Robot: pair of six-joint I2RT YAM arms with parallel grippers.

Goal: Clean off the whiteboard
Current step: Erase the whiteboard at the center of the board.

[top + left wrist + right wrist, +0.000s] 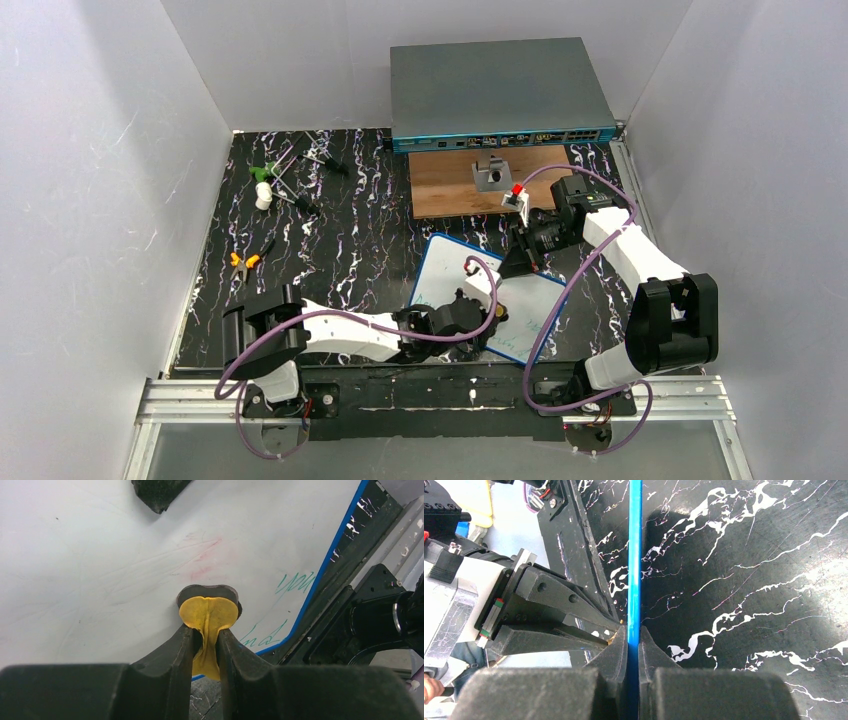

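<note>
The whiteboard (445,265) lies tilted on the black marbled table, white with a thin blue rim. My left gripper (492,315) is over its near right part, shut on a yellow eraser (208,615) whose dark pad is at the board (100,555). Green writing (295,582) remains near the blue rim, and faint red smears show above the eraser. My right gripper (520,262) is shut on the board's far right edge. In the right wrist view the blue rim (634,555) runs edge-on between its fingers (634,640).
A large grey box with ports (498,90) stands at the back, with a wooden board (450,190) in front of it carrying a metal bracket (490,175). Orange-handled pliers (245,260) and small green and white tools (265,185) lie at the left. White walls enclose the table.
</note>
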